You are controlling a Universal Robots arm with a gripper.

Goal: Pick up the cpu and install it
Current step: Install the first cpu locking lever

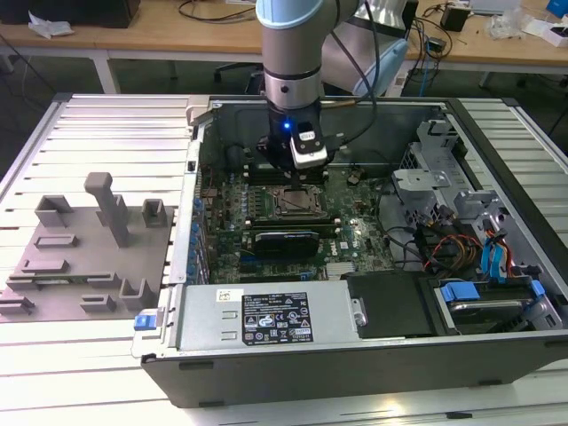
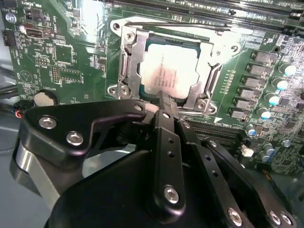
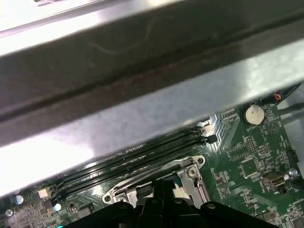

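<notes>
The cpu (image 2: 166, 66), a square chip with a silvery lid, lies flat in the motherboard socket (image 2: 124, 57) with the metal retention frame around it. My gripper (image 2: 164, 102) hovers just over the socket's far edge, fingers pressed together with nothing between them. In the exterior view the gripper (image 1: 297, 180) hangs straight down inside the open computer case, right above the socket (image 1: 297, 202). In the first wrist view the dark fingertips (image 3: 161, 189) sit against the socket's metal bracket (image 3: 190, 172).
A black graphics card (image 1: 284, 241) lies just in front of the socket, and memory slots (image 2: 213, 9) lie behind it. The power supply (image 1: 266, 317) fills the case front. Drive cages and cables (image 1: 479, 257) crowd the exterior view's right. Grey fixture blocks (image 1: 89, 240) stand outside, at its left.
</notes>
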